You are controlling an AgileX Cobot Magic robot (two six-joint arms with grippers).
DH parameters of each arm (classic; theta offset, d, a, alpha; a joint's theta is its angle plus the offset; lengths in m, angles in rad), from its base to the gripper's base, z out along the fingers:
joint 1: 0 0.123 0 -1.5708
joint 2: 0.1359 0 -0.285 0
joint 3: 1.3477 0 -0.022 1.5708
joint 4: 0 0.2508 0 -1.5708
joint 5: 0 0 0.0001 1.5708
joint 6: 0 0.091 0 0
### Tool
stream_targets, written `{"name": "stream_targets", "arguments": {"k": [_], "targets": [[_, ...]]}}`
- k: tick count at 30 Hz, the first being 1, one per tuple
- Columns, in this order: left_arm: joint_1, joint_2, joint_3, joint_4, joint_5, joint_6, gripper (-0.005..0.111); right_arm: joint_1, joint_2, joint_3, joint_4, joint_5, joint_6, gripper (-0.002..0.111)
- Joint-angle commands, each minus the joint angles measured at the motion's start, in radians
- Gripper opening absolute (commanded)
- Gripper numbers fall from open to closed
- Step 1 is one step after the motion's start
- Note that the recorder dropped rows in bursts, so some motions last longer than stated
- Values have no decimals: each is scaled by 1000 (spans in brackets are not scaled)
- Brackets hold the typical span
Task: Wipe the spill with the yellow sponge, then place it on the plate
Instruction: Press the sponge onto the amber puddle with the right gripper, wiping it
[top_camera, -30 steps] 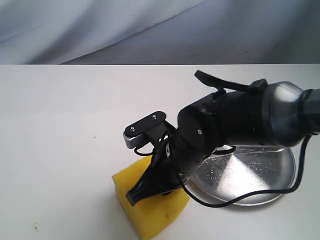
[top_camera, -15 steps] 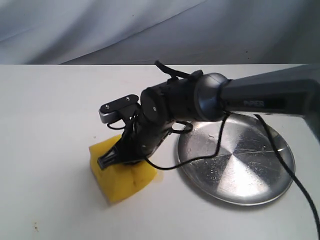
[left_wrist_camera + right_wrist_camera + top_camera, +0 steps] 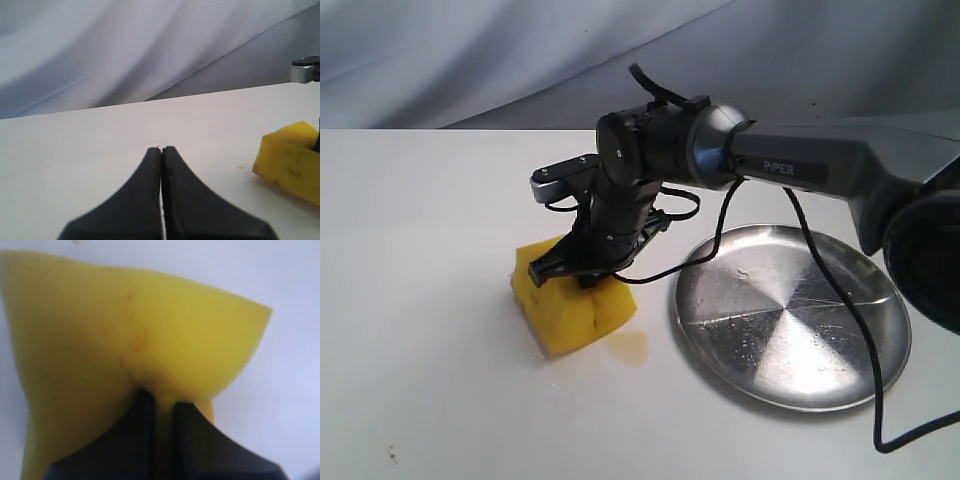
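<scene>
The yellow sponge (image 3: 572,310) rests on the white table, pinched from above by my right gripper (image 3: 582,278), which reaches in from the right. In the right wrist view the sponge (image 3: 125,330) fills the left and middle of the frame and bulges where the right gripper (image 3: 163,399) squeezes it. A small amber spill (image 3: 628,346) shows on the table just beside the sponge, toward the plate. The silver plate (image 3: 790,315) lies to the right of the sponge. My left gripper (image 3: 161,149) is shut on nothing, high over bare table, with the sponge (image 3: 292,162) off to one side of it.
A grey cloth backdrop (image 3: 520,60) hangs behind the table's far edge. The right arm's black cable (image 3: 840,310) loops over the plate. A tiny dark speck (image 3: 391,457) marks the table near the front left corner.
The right gripper has dragged the sponge from the front of the table leftward and then back away from the camera. The amber puddle now shows beside the sponge, and the plate is fully uncovered.
</scene>
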Motion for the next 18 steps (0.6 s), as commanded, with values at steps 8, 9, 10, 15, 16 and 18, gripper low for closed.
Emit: {"name": "stream_targets", "arguments": {"k": [8, 9, 10, 15, 16, 18], "targets": [[-1, -3, 0, 1, -7, -4, 0, 69, -150, 408, -76, -52, -28, 0], [-1, -3, 0, 1, -7, -4, 0, 71, -174, 442, -76, -63, -26, 0], [-1, -3, 0, 1, -7, -4, 0, 73, -191, 467, -76, -70, -26, 0], [-1, -3, 0, 1, -7, -4, 0, 79, -295, 602, -49, -116, -26, 0], [-1, -3, 0, 1, -7, -4, 0, 79, -307, 624, -46, -128, -26, 0], [-1, -3, 0, 1, -7, -4, 0, 79, -323, 645, -43, -159, -24, 0]]}}
